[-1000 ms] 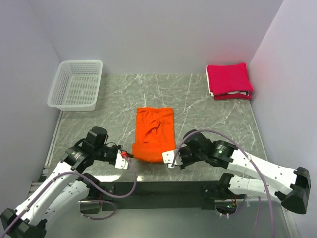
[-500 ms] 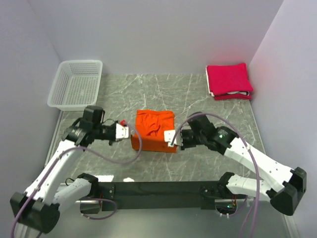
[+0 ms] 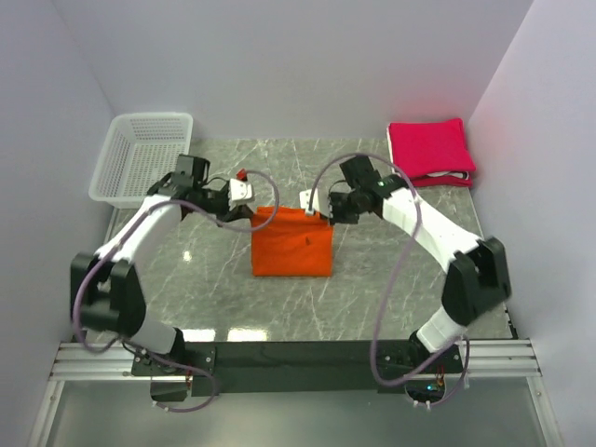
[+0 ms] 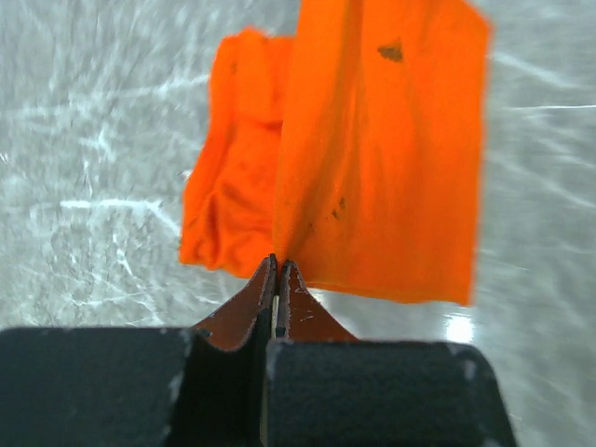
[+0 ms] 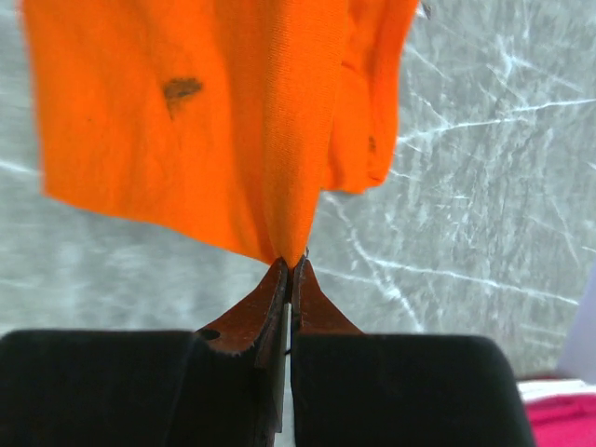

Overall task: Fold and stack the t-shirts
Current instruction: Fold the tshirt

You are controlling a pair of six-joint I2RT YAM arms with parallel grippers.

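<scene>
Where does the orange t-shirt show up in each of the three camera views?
Top external: orange t-shirt mid-table, its far corners pinched by left gripper and right gripper.
Left wrist: orange t-shirt upper centre and right, running down to the shut fingertips.
Right wrist: orange t-shirt upper left and centre, running down to the shut fingertips.
Shared landmark: the grey veined marble table, behind the cloth in all three.

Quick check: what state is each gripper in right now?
The left gripper is shut, pinching an edge of the orange t-shirt.
The right gripper is shut, pinching the same orange t-shirt.
</scene>
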